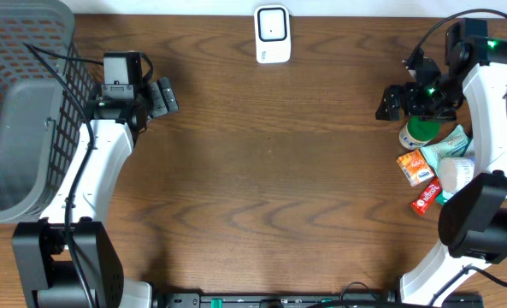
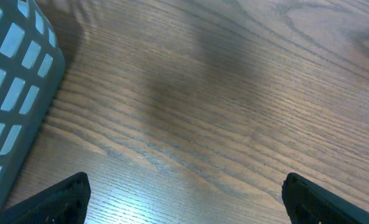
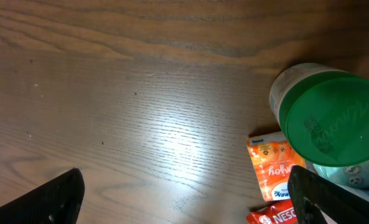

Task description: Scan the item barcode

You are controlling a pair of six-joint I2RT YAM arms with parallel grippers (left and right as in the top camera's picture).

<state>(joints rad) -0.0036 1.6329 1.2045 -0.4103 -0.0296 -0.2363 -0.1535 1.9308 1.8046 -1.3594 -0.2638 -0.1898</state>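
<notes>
Items [image 1: 433, 167]: heaped at right edge of table [image 1: 270, 197], beside right gripper [image 1: 388, 103], handy for picking. Scanner [image 1: 272, 34]: far edge, centre. Left gripper [image 1: 168, 96] and right: jaws apart, empty.

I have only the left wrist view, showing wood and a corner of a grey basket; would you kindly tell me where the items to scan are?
Observer: They are piled at the right edge of the table, among them a green-lidded jar, an orange sachet and a red packet.
Operator: Thank you. Is the right gripper holding anything?
Observer: No, the right gripper hangs open and empty beside the jar, on the side toward the table's middle.
Operator: And where is the scanner?
Observer: A small white device, likely the scanner, stands at the middle of the far edge.
</notes>
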